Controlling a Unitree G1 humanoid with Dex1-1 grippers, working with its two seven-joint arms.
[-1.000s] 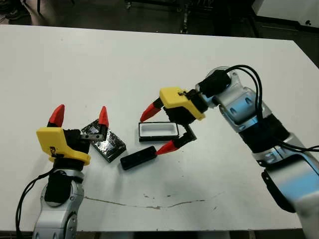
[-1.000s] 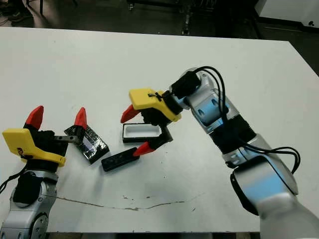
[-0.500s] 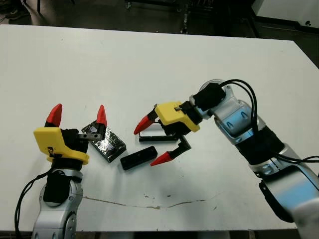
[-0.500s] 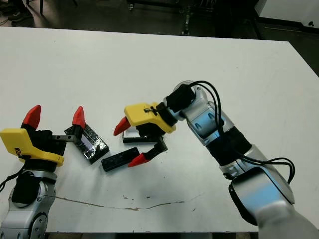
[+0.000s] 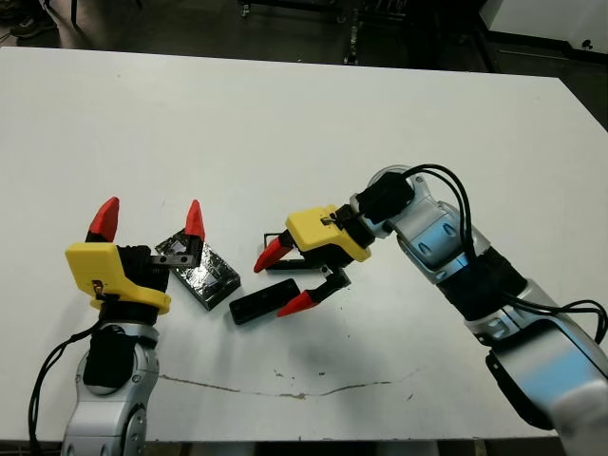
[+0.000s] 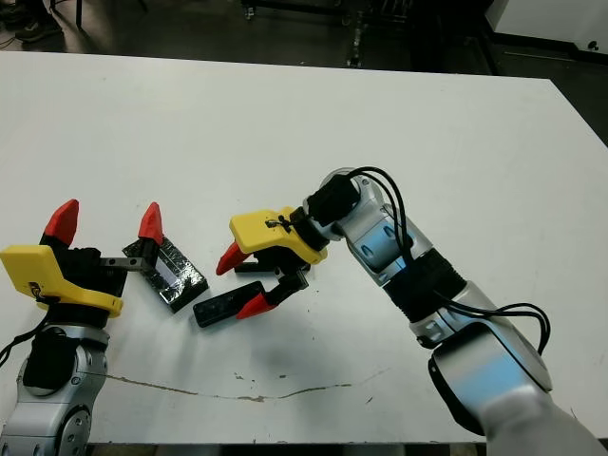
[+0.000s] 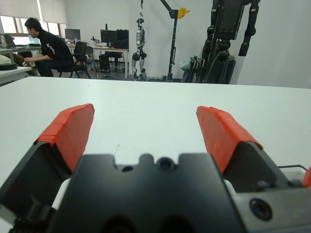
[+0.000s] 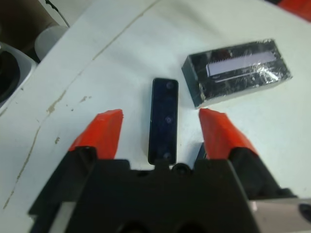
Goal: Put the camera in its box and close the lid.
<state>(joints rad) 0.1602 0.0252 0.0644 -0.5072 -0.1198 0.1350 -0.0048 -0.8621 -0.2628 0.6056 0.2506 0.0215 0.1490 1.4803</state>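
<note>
Matte-black and slim, the camera [image 8: 163, 119] lies flat on the white table [image 5: 285, 114] between the spread red fingertips of the right gripper [image 5: 284, 278], which is open and low over it, one finger on each long side and neither touching. The box [image 5: 281, 265] sits just behind this gripper, mostly hidden under its yellow body, so only a sliver of dark wall shows. The lid [image 8: 237, 70], glossy and speckled, rests just beyond the camera's far end, close to the left gripper [image 5: 149, 220], whose fingers are also parted and hold nothing.

The risk I see is in the closing. The bar is thin and flat on the table, so fingertips meeting too high could slip over its top edge and skid it toward the lid. Fingers that close unevenly could spin the bar out of line. With the box so near behind the wrist, a careless lift or turn could also knock it askew.
</note>
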